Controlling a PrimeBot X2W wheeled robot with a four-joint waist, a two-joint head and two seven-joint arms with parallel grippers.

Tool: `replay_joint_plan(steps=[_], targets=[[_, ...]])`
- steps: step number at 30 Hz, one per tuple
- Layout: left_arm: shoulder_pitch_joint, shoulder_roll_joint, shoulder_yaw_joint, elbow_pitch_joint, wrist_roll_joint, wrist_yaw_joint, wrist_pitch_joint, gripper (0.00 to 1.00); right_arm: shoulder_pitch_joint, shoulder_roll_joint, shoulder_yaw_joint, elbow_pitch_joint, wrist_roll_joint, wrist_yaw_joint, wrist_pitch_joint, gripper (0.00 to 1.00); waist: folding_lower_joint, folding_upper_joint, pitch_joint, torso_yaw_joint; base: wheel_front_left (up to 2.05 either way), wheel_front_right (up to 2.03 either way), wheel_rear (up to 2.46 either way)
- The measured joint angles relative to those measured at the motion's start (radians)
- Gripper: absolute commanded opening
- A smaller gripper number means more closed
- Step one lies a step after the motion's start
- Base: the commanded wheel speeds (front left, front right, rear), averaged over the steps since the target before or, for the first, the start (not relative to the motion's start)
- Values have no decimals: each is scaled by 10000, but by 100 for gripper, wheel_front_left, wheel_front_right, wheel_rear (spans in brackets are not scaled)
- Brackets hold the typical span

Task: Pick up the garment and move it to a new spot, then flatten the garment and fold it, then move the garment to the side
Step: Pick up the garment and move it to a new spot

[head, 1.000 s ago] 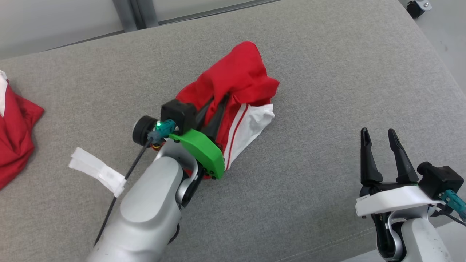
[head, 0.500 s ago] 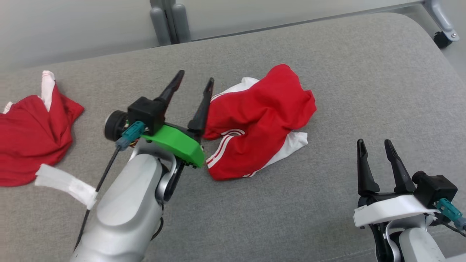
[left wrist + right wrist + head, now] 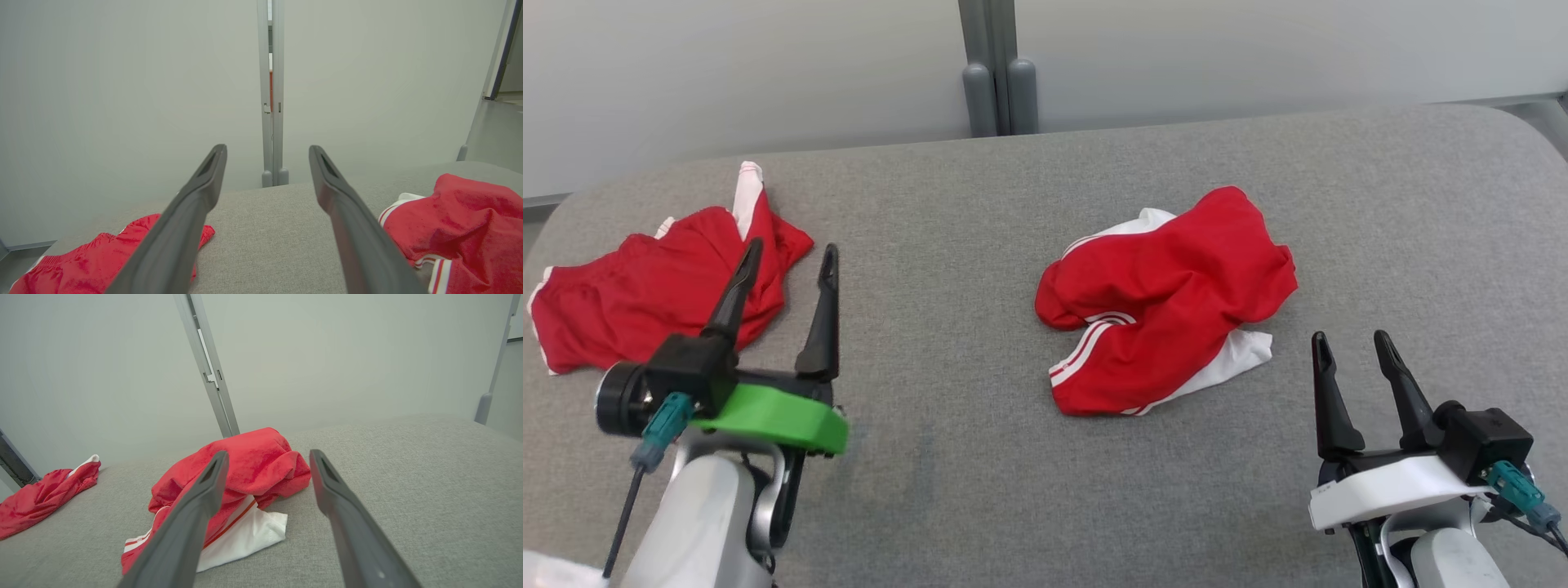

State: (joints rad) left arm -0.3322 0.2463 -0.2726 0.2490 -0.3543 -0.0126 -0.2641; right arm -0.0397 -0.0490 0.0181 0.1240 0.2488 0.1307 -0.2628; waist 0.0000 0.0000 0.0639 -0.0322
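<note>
**Item 1.** Garment (image 3: pixel 1176 286): red fabric, crumpled into a loose heap, with paired white stripes along one edge and a white panel showing beneath. It lies on the grey fabric surface (image 3: pixel 980 457), a little right of the middle and well apart from the left gripper. In the left wrist view it lies at the right edge (image 3: pixel 470 220). In the right wrist view (image 3: pixel 249 469) it lies beyond that gripper's fingers and is partly hidden by one of them.

**Item 2.** Left gripper (image 3: pixel 791 249): green shell at the wrist, 2 long dark fingers spread wide, nothing between them. It is held above the left part of the surface. Its own camera (image 3: pixel 267 148) shows the wide gap, with wall and post visible through it.

**Item 3.** Right gripper (image 3: pixel 1350 336): white shell at the wrist, 2 dark fingers standing apart, holding nothing. It sits at the lower right of the head view, near the garment's white corner but clear of it. The gap also shows in its wrist view (image 3: pixel 268 453).

**Item 4.** Second red garment (image 3: pixel 645 302): red fabric with white trim, rumpled, at the far left of the surface. One left finger overlaps it in the head view.

**Item 5.** Pale wall (image 3: pixel 1258 49) with a grey vertical post (image 3: pixel 999 65), behind the surface.
</note>
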Motion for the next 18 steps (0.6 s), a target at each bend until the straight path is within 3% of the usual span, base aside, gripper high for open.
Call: replay_joint_plan(steps=[6, 18], targets=[[1779, -21, 1143, -704, 127, 115, 0, 100, 177, 0, 92, -31, -102, 0, 0, 100, 0, 0, -327, 254, 0, 0, 0], [3205, -800, 2082, -813, 554, -301, 0, 100, 354, 0, 328, 52, -420, 0, 0, 100, 0, 0, -469, 392, 0, 0, 0]])
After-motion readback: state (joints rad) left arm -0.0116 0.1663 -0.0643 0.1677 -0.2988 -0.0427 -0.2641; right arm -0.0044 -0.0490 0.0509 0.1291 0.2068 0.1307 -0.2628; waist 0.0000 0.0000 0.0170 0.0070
